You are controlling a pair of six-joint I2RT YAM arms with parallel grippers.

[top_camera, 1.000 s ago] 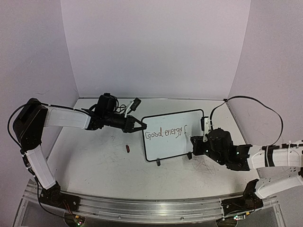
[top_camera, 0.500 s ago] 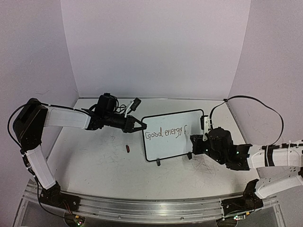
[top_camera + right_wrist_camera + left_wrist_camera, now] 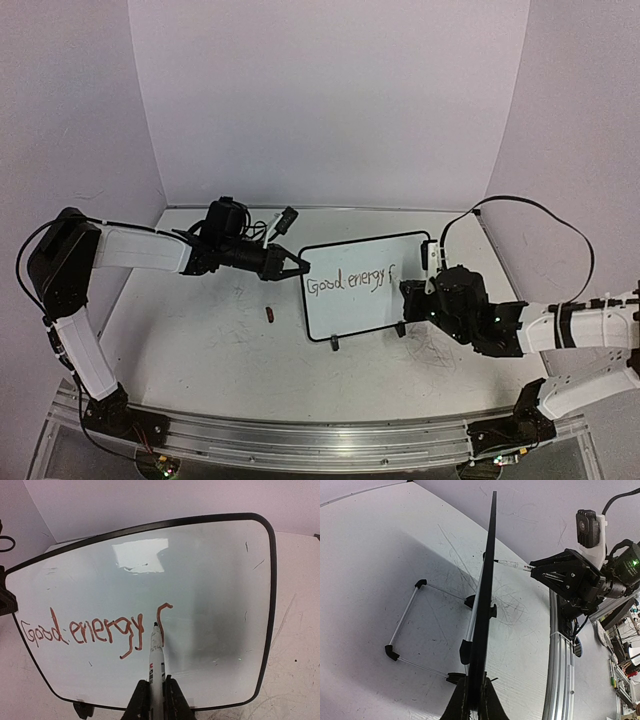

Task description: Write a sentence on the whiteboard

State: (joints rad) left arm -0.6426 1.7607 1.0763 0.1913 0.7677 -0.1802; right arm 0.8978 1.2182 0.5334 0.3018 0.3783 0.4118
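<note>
The small white board with a thin black rim (image 3: 360,312) stands up on its little black feet in the middle of the big white scratched table (image 3: 190,345), and the reddish words (image 3: 82,632) on it read "Good energy" and then one letter "f". The left gripper (image 3: 474,702) is closed tight on the board's left edge, and a small dark red thing (image 3: 270,315) lies on the table near that side. The right gripper (image 3: 156,695) is closed around a thin white marker pen (image 3: 156,657), and the pen's dark tip is at the board right next to the "f".
</note>
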